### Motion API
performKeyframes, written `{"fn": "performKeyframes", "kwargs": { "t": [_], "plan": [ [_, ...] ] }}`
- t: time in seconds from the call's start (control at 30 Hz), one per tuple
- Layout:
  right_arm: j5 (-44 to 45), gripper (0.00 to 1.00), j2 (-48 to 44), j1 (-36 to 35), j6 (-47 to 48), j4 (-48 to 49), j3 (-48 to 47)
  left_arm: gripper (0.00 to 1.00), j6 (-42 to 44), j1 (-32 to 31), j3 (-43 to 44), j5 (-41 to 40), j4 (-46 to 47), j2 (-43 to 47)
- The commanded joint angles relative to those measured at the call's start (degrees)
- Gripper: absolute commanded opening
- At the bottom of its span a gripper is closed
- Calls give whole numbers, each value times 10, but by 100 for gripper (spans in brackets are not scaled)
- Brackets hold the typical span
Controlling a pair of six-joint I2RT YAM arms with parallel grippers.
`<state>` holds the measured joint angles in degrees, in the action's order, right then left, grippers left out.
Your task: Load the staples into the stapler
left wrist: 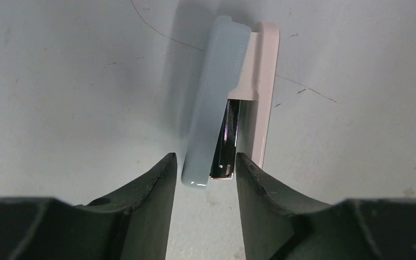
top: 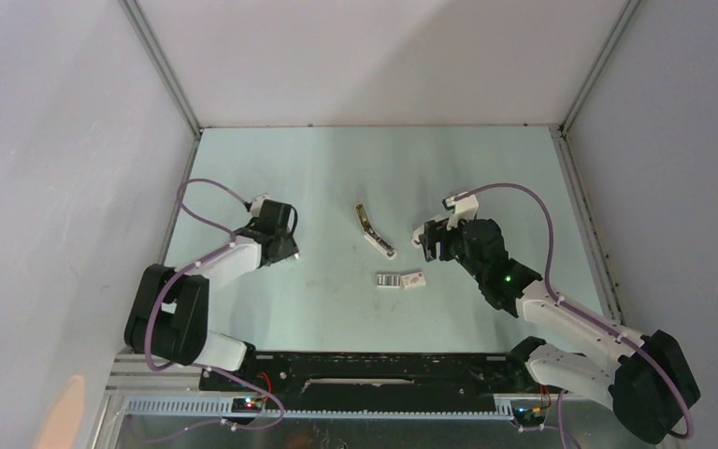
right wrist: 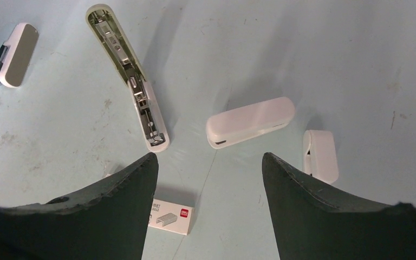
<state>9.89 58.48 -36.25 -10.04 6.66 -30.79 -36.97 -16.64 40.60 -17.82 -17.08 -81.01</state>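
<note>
The stapler (top: 374, 230) lies swung open at mid-table, its metal magazine (right wrist: 135, 89) facing up. The staples (top: 389, 280), a small grey striped block, rest just in front of it beside a white staple box (top: 414, 279) (right wrist: 171, 216). My right gripper (top: 427, 238) (right wrist: 208, 157) hovers open above a closed white stapler behind this box, holding nothing. My left gripper (top: 285, 251) (left wrist: 206, 160) is low at the left. Its fingers flank the near end of a small pale-blue and pink stapler (left wrist: 222, 103) (right wrist: 19, 54) with thin gaps, not clamped.
A closed white stapler (right wrist: 249, 122) and a smaller white one (right wrist: 320, 157) lie under the right arm. Grey enclosure walls meet the table's left (top: 179, 196) and right edges.
</note>
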Motion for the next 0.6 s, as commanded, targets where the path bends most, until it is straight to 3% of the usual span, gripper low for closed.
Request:
{"fn": "performKeyframes", "kwargs": {
  "t": [0.0, 0.17, 0.37, 0.57],
  "plan": [
    [-17, 72, 5, 1, 4, 37, -2, 48, 9, 0, 1, -2, 37, -18],
    [-52, 71, 8, -15, 12, 56, -2, 39, 8, 0, -9, 23, 55, -27],
    [-27, 71, 20, -100, 55, 98, -2, 31, -18, -5, -36, 76, 63, 10],
    [6, 71, 76, -190, 47, 163, -2, 29, -59, -64, -68, 95, 61, 77]
  ]
}}
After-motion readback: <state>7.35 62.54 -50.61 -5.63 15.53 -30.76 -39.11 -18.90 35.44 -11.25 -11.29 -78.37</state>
